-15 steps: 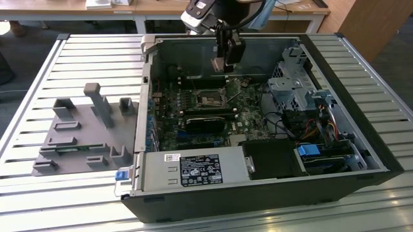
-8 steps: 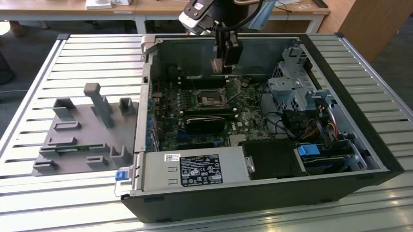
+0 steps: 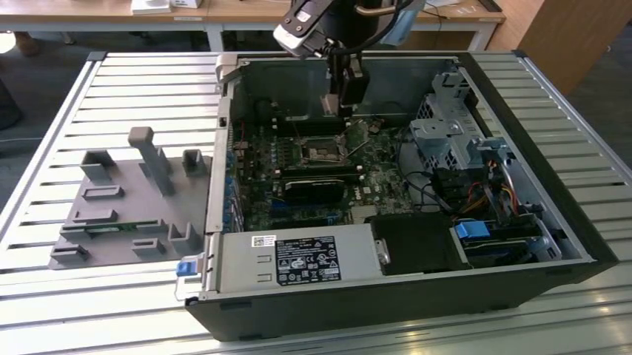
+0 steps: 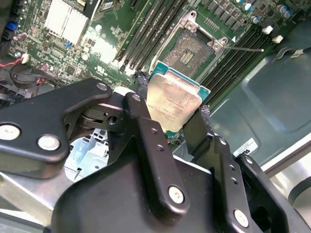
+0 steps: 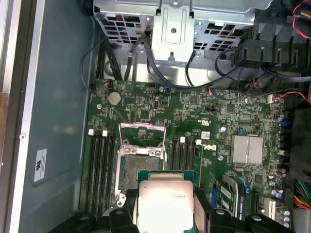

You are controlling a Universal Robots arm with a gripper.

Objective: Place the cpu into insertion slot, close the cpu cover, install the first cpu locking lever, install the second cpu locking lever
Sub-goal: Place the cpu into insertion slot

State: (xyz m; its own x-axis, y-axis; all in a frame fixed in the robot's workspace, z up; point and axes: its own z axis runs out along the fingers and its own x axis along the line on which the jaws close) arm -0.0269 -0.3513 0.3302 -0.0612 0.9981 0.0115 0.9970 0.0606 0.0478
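Gripper (image 4: 172, 96) clamped on cpu (image 5: 165, 201), hovering nr insertion slot (image 5: 138, 166) — not touching, slot uncovered

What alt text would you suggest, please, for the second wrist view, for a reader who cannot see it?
The black gripper holds the cpu by two opposite edges, not yet in the insertion slot on the green motherboard. Long black memory slots run along both sides of the slot, and a ribbed silver heatsink sits farther off.

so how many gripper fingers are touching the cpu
2: one finger on one edge of the cpu, the other on the opposite edge.
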